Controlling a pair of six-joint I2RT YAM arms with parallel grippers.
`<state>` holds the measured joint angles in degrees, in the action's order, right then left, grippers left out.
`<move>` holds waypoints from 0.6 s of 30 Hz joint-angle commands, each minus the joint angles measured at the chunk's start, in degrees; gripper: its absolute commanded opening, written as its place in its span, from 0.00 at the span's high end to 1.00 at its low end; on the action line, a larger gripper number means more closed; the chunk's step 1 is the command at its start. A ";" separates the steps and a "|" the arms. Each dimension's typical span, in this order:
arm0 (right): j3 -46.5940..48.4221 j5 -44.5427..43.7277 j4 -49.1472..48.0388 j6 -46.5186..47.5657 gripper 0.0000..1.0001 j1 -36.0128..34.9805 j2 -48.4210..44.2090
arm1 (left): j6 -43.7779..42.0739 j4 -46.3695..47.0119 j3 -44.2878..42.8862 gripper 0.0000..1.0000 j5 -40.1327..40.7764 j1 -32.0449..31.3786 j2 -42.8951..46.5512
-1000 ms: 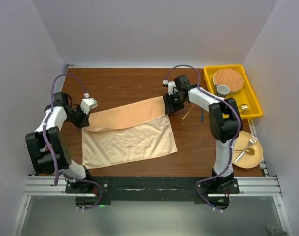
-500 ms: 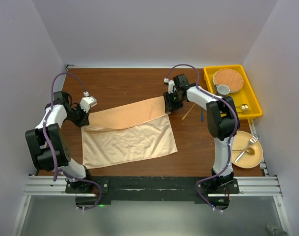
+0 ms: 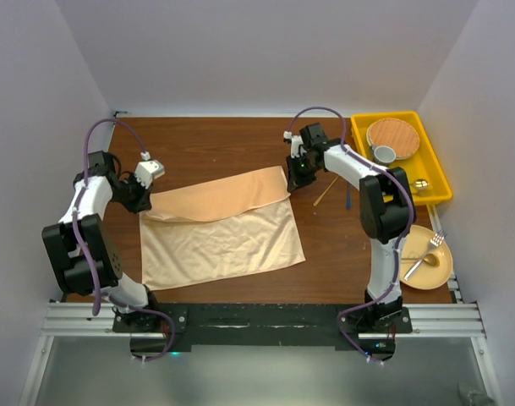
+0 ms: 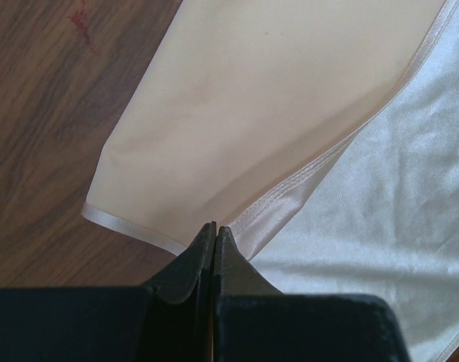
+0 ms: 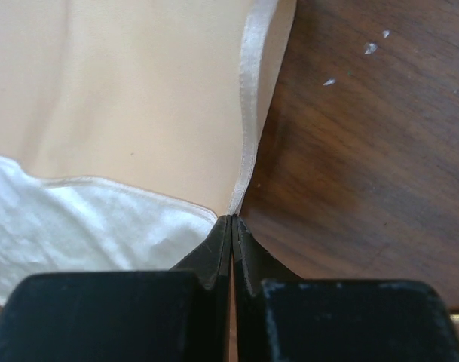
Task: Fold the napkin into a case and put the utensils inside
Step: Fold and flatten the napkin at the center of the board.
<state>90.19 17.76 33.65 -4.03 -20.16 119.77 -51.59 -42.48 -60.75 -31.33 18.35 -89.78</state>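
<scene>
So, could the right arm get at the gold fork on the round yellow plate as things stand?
Probably not yet: the gold fork lies uncovered on the round yellow plate, but the right tool is shut on the peach satin napkin.

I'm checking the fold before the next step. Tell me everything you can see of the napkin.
The napkin is shiny peach satin with a stitched hem, creased, lying on the wooden table. A slanted flap lies folded across its far part. The left pincer pinches the flap's left hem, and the right pincer pinches its right corner.
</scene>
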 commanded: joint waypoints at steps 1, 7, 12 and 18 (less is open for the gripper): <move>0.78 5.09 4.67 0.87 1.00 0.39 -7.87 | -3.07 -4.53 -3.06 1.00 -0.75 0.99 4.43; -6.41 7.03 8.36 2.80 1.00 0.30 -13.41 | -9.92 -12.88 -0.52 1.00 1.71 1.16 8.74; -11.35 7.81 11.26 5.60 1.00 0.21 -17.10 | -15.71 -18.50 2.13 1.00 3.99 1.34 12.60; -15.04 7.73 14.42 10.26 1.00 -0.05 -18.78 | -21.70 -24.23 7.66 1.00 7.59 1.43 18.13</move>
<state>76.71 23.92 44.34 1.63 -20.10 104.07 -67.00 -61.52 -56.29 -26.72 19.14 -75.94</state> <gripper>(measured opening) 0.008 0.018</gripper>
